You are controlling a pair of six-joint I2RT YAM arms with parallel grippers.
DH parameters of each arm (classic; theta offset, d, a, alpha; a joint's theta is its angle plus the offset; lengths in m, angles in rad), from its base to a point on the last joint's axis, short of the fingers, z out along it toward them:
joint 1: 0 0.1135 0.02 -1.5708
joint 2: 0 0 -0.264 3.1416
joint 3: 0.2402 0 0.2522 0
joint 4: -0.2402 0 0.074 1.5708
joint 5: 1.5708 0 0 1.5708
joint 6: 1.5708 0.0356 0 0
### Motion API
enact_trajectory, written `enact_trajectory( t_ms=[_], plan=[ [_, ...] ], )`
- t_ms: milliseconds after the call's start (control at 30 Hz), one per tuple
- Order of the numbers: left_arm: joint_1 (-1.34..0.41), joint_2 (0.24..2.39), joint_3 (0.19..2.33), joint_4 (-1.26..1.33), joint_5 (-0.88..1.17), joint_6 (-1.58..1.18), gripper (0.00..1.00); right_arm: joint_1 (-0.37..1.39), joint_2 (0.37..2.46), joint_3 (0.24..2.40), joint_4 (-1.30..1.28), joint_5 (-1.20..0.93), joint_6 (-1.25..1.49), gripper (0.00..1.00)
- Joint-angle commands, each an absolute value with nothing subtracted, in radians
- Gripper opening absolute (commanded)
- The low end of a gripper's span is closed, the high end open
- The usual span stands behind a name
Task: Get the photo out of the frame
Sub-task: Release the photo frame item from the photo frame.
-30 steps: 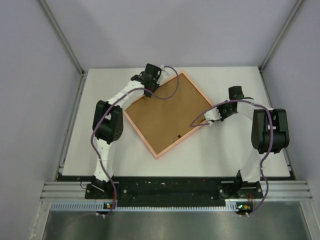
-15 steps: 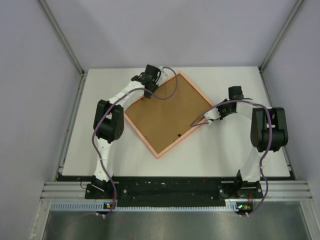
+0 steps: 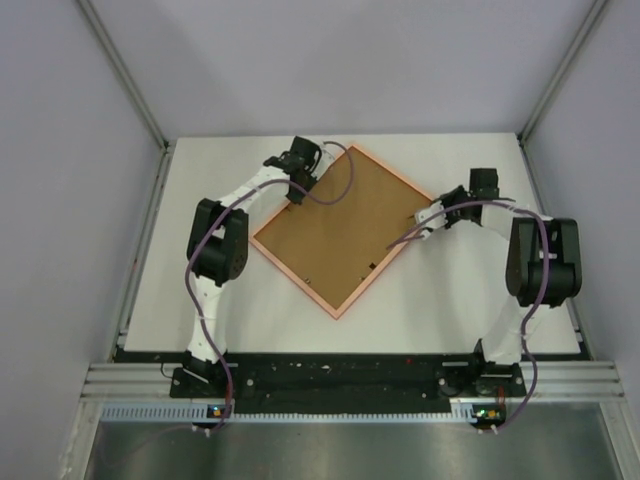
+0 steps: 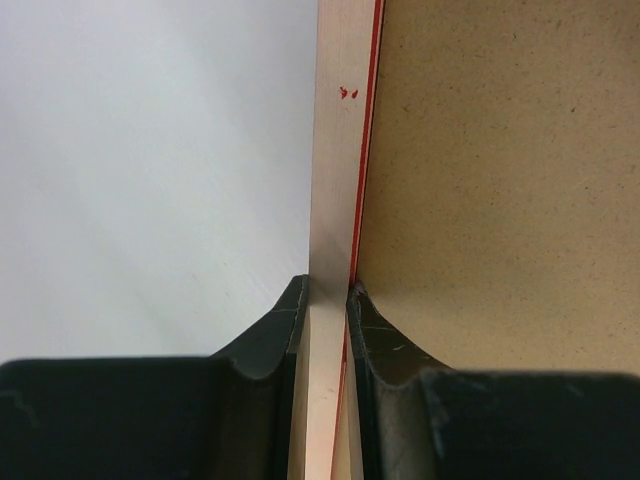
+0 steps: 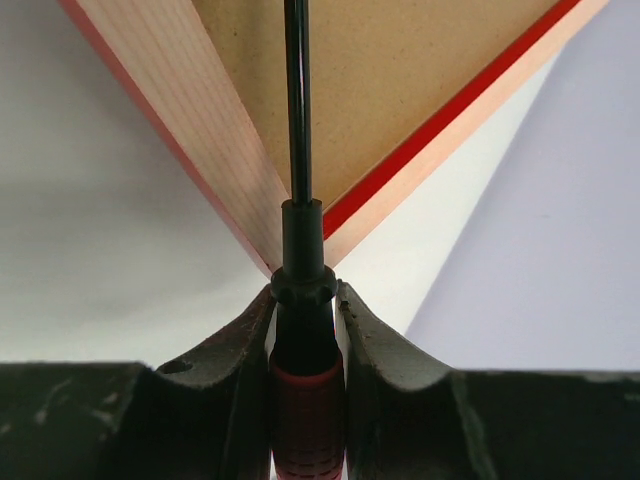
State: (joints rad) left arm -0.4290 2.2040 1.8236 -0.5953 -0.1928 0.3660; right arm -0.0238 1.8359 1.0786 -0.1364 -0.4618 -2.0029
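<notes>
I'm pinching the far-left rim of the frame (image 3: 340,232), face-down on the table (image 3: 450,310), in the left gripper (image 4: 325,300) and clamping a screwdriver (image 5: 297,140) in the right gripper (image 5: 303,300) at its right corner, readying, I judge, to lever the brown back (image 4: 500,180) off the unseen photo.

White-and-black arms (image 3: 208,312), purple cables (image 3: 543,280)

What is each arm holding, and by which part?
Left jaws clamp the frame by its rim, on its far-left edge. Right jaws grip a screwdriver-like tool by its handle.
</notes>
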Motion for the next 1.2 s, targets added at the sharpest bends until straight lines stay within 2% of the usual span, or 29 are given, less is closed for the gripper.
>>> enact_trajectory(
  t_ms=[0,100,533,900,1167],
  plan=[
    [-0.500,2.187,1.836,-0.485,-0.048,0.305,0.00,0.018,1.687,1.164,-0.191,-0.661,-2.534,0.00],
    [-0.500,2.183,1.829,-0.485,-0.046,0.292,0.00,0.011,1.671,1.106,-0.252,-0.571,-2.592,0.00],
    [-0.500,2.144,1.790,-0.488,-0.052,0.284,0.00,0.017,1.723,1.008,-0.250,-0.517,-2.502,0.00],
    [-0.499,2.144,1.770,-0.485,-0.055,0.301,0.00,0.009,1.781,1.072,-0.264,-0.376,-2.434,0.00],
    [-0.499,2.148,1.763,-0.488,-0.060,0.313,0.00,0.011,1.830,1.287,-0.658,-0.224,-2.450,0.00]
  ],
)
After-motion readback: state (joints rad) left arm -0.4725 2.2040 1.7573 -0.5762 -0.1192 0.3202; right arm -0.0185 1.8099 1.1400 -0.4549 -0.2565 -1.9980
